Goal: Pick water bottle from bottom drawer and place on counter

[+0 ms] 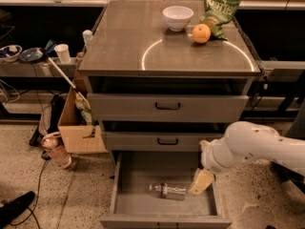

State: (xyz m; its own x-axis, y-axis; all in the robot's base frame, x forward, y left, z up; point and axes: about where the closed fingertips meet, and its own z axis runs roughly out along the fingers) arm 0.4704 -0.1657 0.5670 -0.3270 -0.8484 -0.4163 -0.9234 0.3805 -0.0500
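The water bottle (167,191) lies on its side in the open bottom drawer (143,199), clear with a dark band, cap to the left. My gripper (200,182) hangs at the end of the white arm, just over the drawer's right part, right beside the bottle's base end. The counter (124,42) is the grey cabinet top with a pale arc mark.
On the counter stand a white bowl (177,17), an orange (201,33) and a green chip bag (219,11). Two shut drawers with black handles sit above. A cardboard box (78,128) and a pinkish bottle (57,151) are on the floor at left, next to a cluttered side shelf (28,63).
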